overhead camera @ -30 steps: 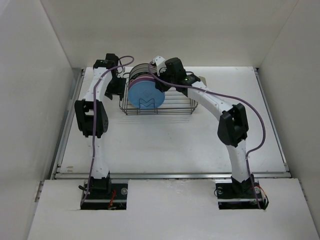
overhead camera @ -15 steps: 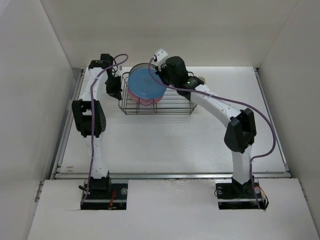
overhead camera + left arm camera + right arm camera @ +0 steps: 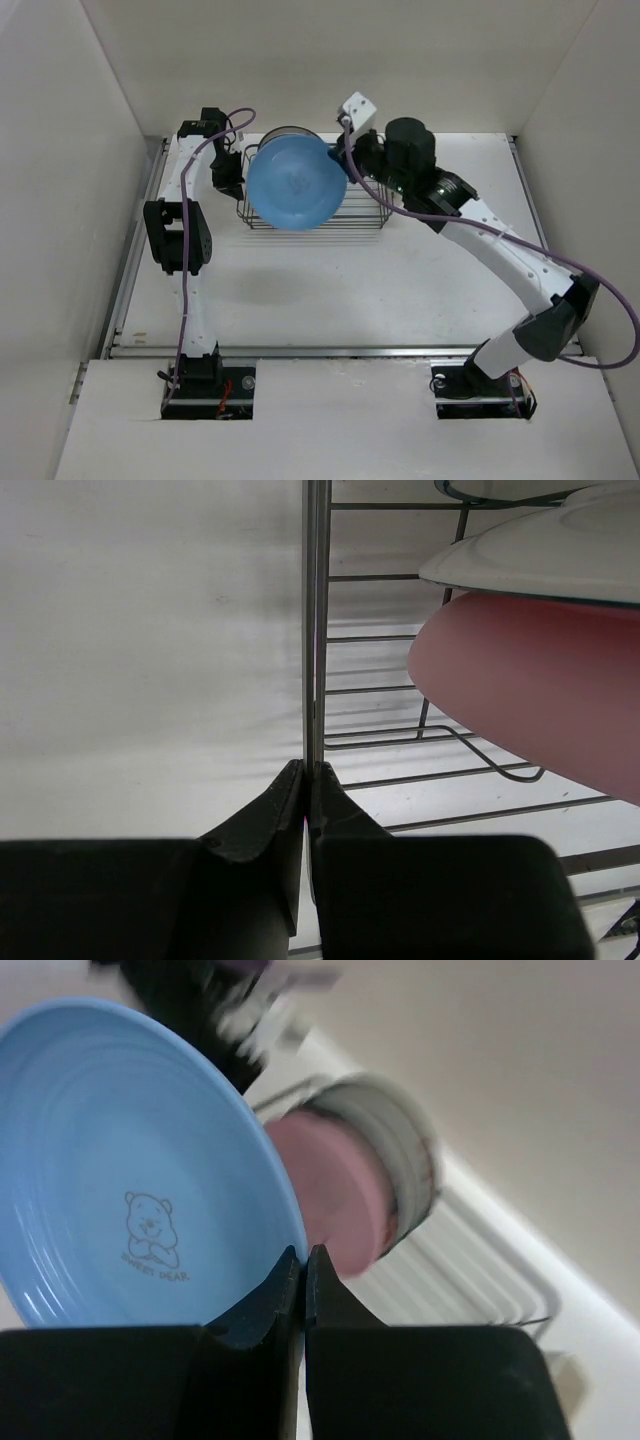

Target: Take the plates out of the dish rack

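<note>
**A:** White desk (image 3: pixel 330 290), white walls (image 3: pixel 300 60) all round. What about the right tool (image 3: pixel 303 1260)?
**B:** Pinched tight on the blue plate (image 3: pixel 297 185) at its rim, and the plate is held up over the dish rack (image 3: pixel 365 215).
**A:** And the left tool (image 3: pixel 306 780)?
**B:** Clamped on the dish rack's end wire. The pink plate (image 3: pixel 540 700) stands inside, nearby.

From above and behind the arm bases, I'm looking steeply down over the whole counter (image 3: pixel 330 290). My left wrist camera is peering along its end effector (image 3: pixel 305 772), close against the dish rack (image 3: pixel 315 630). The right wrist one is sitting very near the blue plate (image 3: pixel 120 1170). Both are sharing the pink plate (image 3: pixel 540 700).
</note>
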### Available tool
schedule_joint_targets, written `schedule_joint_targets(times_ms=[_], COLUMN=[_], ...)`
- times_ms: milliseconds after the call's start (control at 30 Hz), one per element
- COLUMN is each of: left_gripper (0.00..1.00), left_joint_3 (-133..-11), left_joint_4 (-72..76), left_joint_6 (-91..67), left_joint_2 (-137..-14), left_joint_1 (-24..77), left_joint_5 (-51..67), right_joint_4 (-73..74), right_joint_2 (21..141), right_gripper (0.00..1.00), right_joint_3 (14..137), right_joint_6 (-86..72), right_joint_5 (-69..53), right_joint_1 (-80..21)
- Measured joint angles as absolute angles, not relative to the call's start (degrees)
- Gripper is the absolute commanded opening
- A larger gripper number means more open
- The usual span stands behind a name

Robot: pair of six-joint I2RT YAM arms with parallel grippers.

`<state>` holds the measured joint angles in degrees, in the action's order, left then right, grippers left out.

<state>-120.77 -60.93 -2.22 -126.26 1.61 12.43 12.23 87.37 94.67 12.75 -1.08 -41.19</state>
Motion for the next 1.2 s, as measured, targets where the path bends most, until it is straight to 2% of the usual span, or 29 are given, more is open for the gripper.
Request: schedule_joint_targets(times_ms=[267,467,567,600,700,800,967,1100,1200], left_gripper=[0.00,0.00,0.00,0.00,0.00,0.00,0.00,0.00,0.00], left_joint_3=[-121.62,-121.64,-121.64,-121.64,-121.64,-121.64,-121.64,-121.64,-121.64], left_joint_4=[-61.65,-61.73,-61.73,-61.73,-61.73,-61.73,-61.73,-61.73,-61.76], left_joint_6=[-2.00,-2.02,-2.02,-2.02,-2.02,-2.02,-2.04,-2.04,-2.04], left_joint_2=[-126.58,-126.61,-126.61,-126.61,-126.61,-126.61,-126.61,-126.61,-126.61], left_joint_1=[1.78,1.87,2.02,2.09,2.17,2.17,2.17,2.17,2.17], left_joint_5=[11.68,11.20,10.79,10.61,10.31,10.28,10.28,10.28,10.24], right_joint_4=[24.34,27.31,27.44,27.42,26.89,27.40,26.13,20.84,18.48], right_joint_2=[101.60,111.33,112.64,112.64,112.62,112.09,106.26,102.15,106.50], right_gripper=[0.00,0.01,0.17,0.35,0.63,0.72,0.81,0.81,0.81], right_joint_3=[87.44,85.34,85.34,85.34,85.43,86.19,87.83,93.56,103.79], right_joint_6=[5.93,3.14,2.24,1.83,1.21,1.56,1.98,1.76,1.50], right_joint_5=[-13.50,-14.28,-12.62,-12.25,-10.57,-9.26,-5.91,-1.06,3.88], right_joint_1=[-45.69,-47.97,-48.47,-48.49,-48.49,-48.45,-48.38,-46.92,-44.56])
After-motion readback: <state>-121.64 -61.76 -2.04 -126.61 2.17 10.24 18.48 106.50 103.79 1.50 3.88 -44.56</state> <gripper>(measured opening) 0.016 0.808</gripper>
